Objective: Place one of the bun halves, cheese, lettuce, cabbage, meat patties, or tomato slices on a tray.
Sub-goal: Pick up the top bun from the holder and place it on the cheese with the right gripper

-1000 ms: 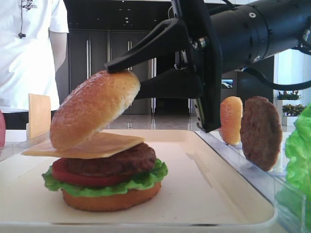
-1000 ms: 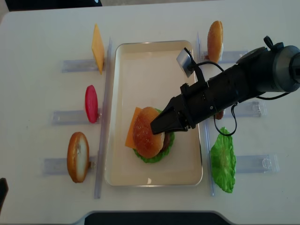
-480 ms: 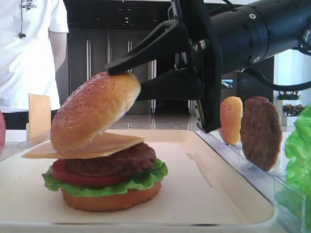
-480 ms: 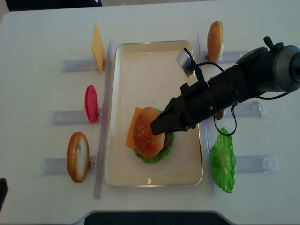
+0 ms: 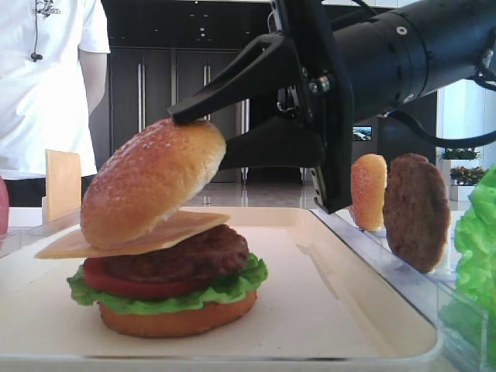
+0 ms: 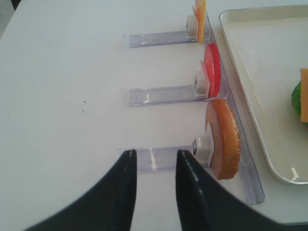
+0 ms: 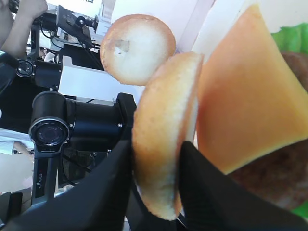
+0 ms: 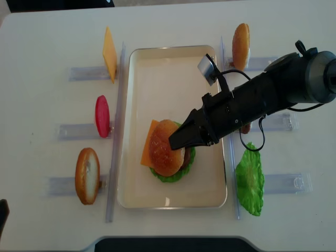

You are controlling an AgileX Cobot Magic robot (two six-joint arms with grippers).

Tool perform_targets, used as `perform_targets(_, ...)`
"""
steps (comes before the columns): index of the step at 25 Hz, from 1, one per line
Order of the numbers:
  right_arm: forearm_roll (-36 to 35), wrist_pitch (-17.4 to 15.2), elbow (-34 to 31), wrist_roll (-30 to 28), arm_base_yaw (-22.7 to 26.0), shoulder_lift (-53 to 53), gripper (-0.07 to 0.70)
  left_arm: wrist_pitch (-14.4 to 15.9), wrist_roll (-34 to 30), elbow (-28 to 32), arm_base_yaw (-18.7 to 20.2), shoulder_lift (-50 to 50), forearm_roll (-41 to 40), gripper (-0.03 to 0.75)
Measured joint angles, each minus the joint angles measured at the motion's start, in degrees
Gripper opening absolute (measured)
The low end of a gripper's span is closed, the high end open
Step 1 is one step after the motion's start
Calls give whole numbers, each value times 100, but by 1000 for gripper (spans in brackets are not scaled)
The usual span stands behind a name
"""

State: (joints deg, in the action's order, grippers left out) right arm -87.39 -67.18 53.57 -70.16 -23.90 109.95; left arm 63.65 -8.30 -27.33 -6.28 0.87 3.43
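Observation:
My right gripper [image 8: 173, 142] is shut on the domed, seed-speckled bun half [image 5: 151, 182], one finger on its crust and one under it. The bun half leans tilted on a cheese [image 5: 147, 236] slice that tops a stack of meat patty [image 5: 186, 260], tomato slice [image 5: 97, 277], lettuce [image 5: 236, 285] and bottom bun [image 5: 178, 319] on the cream tray [image 8: 173, 68]. The right wrist view shows the bun half [image 7: 163, 144] edge-on between the black fingers [image 7: 108, 192]. My left gripper [image 6: 155, 156] hangs open over bare table with nothing in it.
Clear racks flank the tray. On the left stand a cheese slice [image 8: 109, 52], a tomato slice [image 8: 102, 115] and a bun [image 8: 87, 175]. On the right are another bun [image 8: 241, 44], a patty [image 5: 417, 211] and a lettuce leaf [image 8: 249, 181]. A person stands behind the table.
The bun half has sunk slightly onto the cheese, which now tilts a little more. The right arm has hardly moved.

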Motion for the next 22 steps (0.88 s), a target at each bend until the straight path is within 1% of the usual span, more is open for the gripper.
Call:
perform_targets(8, 0, 105, 0, -17, 0, 0, 352, 0, 0, 0, 0, 0, 0, 219)
perform_targets(17, 12, 331, 0, -44, 14, -6, 445, 0, 0, 0, 0, 0, 0, 219)
perform_targets(22, 69, 385, 0, -58, 92, -25, 477, 0, 0, 0, 0, 0, 0, 219)
